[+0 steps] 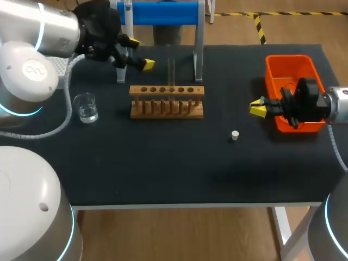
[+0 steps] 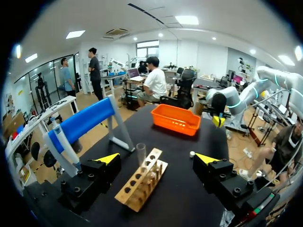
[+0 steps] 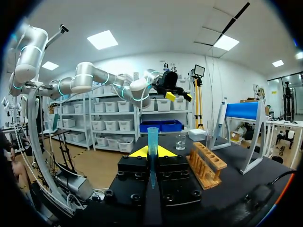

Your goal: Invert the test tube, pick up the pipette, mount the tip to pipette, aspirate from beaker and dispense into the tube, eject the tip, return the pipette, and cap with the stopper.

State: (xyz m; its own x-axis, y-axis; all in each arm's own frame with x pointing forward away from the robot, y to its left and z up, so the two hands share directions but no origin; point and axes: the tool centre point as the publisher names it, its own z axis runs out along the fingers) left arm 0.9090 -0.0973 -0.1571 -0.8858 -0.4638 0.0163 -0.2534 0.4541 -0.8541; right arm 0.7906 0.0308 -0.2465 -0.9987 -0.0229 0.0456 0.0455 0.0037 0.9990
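- a lab bench, with robots at it.
- wooden tube rack (image 1: 167, 101) with a glass tube (image 1: 171, 73) standing in it, a beaker (image 1: 86, 107) of clear liquid nearby.
- left arm (image 1: 49, 27) and right arm (image 1: 338, 103) hang over the black table (image 1: 163, 168).

Orange bin (image 1: 288, 65) partly hidden (right gripper (image 1: 256, 109)); stand (image 1: 157, 12) cropped.

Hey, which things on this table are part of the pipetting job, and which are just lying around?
For the job: test tube, beaker, stopper, pipette on the blue stand, blue pipette tip in the right gripper.

Not named in the task, probably just supports: wooden rack, orange bin.
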